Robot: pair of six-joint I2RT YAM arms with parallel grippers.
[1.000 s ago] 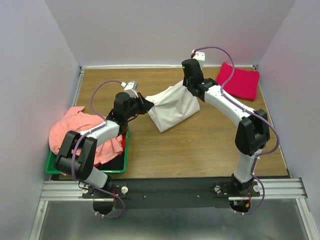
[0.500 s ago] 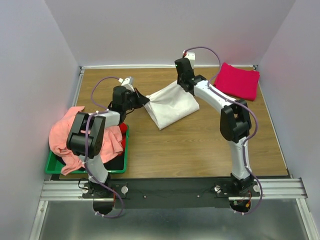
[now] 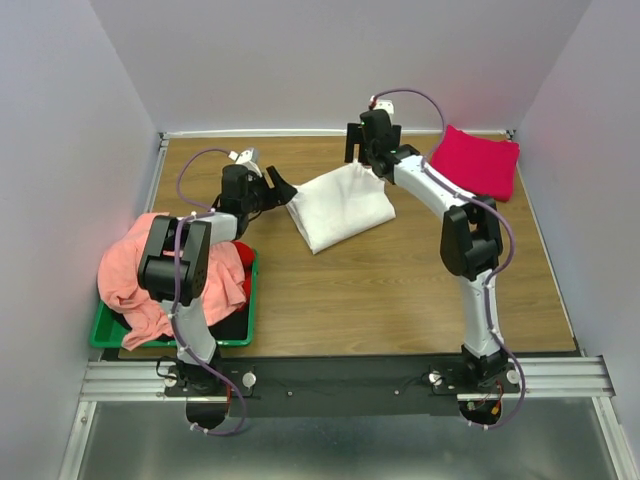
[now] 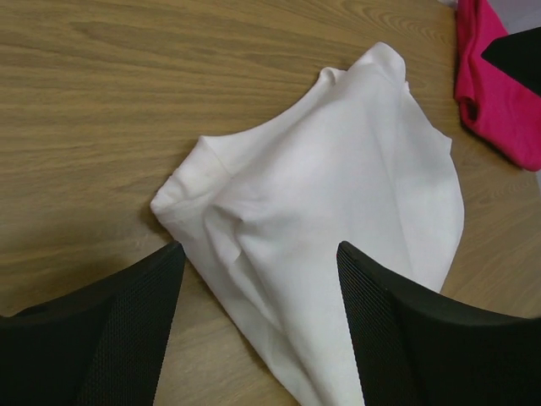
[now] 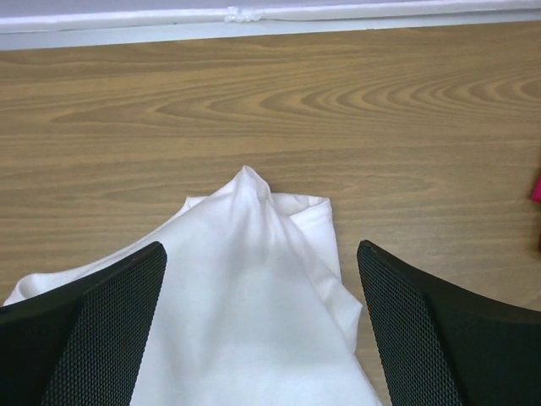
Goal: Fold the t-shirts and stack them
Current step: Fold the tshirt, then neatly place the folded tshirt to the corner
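Your left jaws wide open, empty; white tee (image 3: 340, 207) on bench (image 3: 400, 290), edge lying between them. Your right jaws wide open, empty; tee's peak centred ahead.

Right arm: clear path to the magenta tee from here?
Probably yes. The right hand is open, gripping nothing, at a corner of the white tee; the magenta tee lies to its right with nothing on it or between.

Left tool (image 4: 258, 254) spread wide, arm stretched forward; right tool (image 5: 262, 249) spread wide, arm reaching far
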